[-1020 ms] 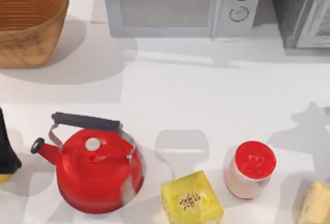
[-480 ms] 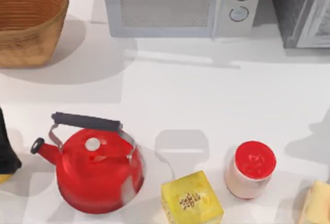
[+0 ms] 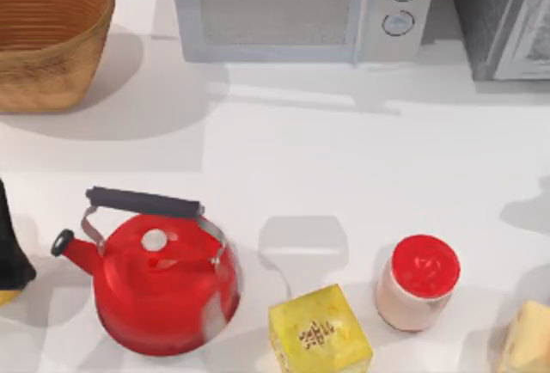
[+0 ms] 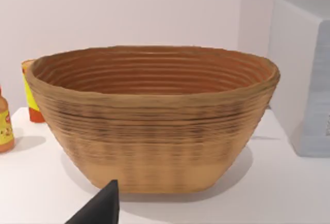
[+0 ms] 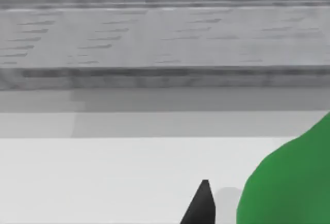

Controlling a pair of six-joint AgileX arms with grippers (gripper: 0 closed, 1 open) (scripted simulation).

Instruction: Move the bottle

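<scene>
The bottle [image 5: 289, 182] is a green curved body close to the camera in the right wrist view, raised above the white table. My right gripper [image 5: 245, 211] is shut on it, and one dark fingertip [image 5: 202, 206] shows beside the green plastic. A grey appliance front runs across behind it. My left arm [image 3: 9, 248] is parked at the table's left edge, facing the basket [image 4: 154, 121].
A woven basket [image 3: 47, 38] stands at the back left, a microwave [image 3: 301, 8] at the back middle and a grey appliance [image 3: 503, 16] at the back right. Along the front are a red kettle [image 3: 159, 283], a yellow box [image 3: 318, 330], a red-lidded pinkish jar [image 3: 417, 283] and a yellow block [image 3: 526, 339].
The arm's shadow at the table's right edge has slid further right and shrunk. The kettle, box and jar have not moved.
</scene>
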